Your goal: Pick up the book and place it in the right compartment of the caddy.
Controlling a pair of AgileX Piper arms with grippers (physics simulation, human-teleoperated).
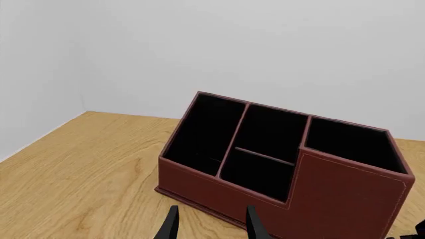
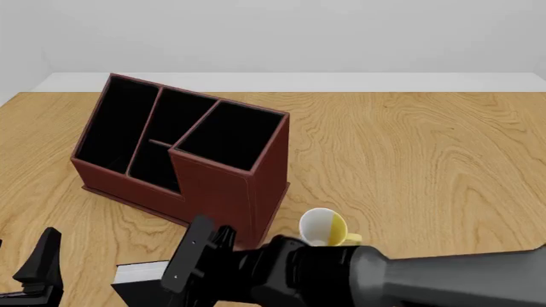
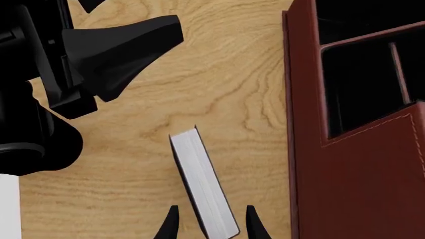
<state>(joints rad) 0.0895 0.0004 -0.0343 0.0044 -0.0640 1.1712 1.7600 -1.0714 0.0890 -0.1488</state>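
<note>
The book, black-covered with its white page block facing up, lies on the wood just in front of the caddy. My right gripper is open and straddles the book's near end, one finger on each side with small gaps. In the front view only the book's white page end and part of its black cover show beside the right arm, which hides the rest. The caddy stands at centre left, and its right compartment is a tall, black-lined cell. My left gripper is open, holds nothing and faces the caddy.
A white-and-yellow mug lies on its side right of the caddy's front corner, close to the right arm. The left arm's finger stands at the table's near left, a short way from the book. A white wall bounds the table's far edge.
</note>
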